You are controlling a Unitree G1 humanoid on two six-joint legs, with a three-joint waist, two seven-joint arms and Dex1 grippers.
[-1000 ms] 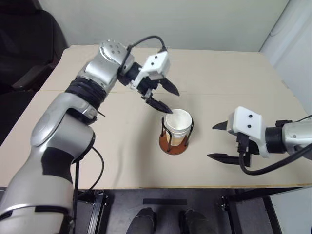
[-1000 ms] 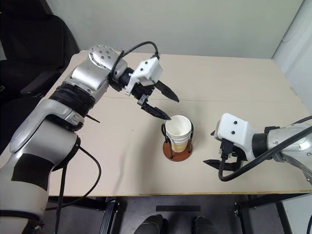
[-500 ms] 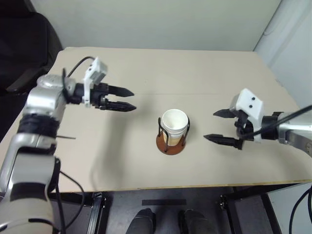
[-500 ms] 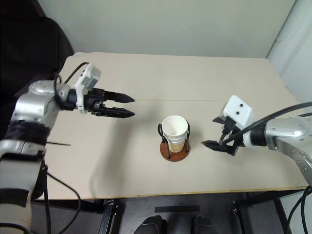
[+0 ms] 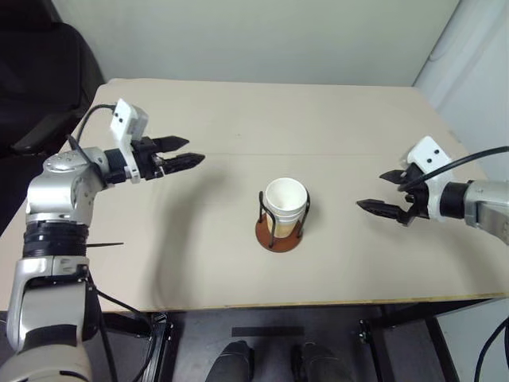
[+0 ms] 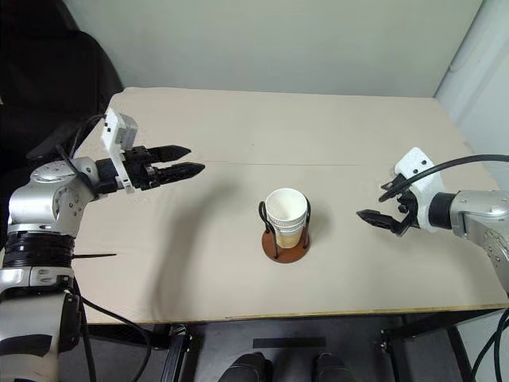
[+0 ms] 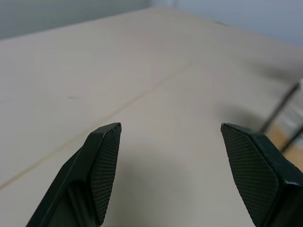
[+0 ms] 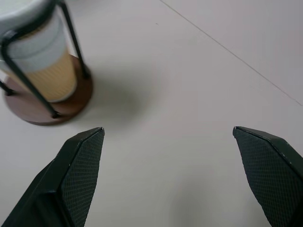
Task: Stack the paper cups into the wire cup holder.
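Cups (image 5: 285, 205) sit nested upright in wire holder (image 5: 280, 232) | mid desk (image 5: 334, 135), between both empty, spread claws: left claw (image 5: 180, 157), right claw (image 5: 386, 193) nearer.

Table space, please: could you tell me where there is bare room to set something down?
The table is bare behind the wire cup holder, and on both sides between it and each claw: left claw, right claw, both open and empty. The only occupied spot is the centre, where the paper cups sit stacked.

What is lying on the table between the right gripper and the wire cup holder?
Nothing: between the right gripper and the wire cup holder is bare table, seen in both eye views.
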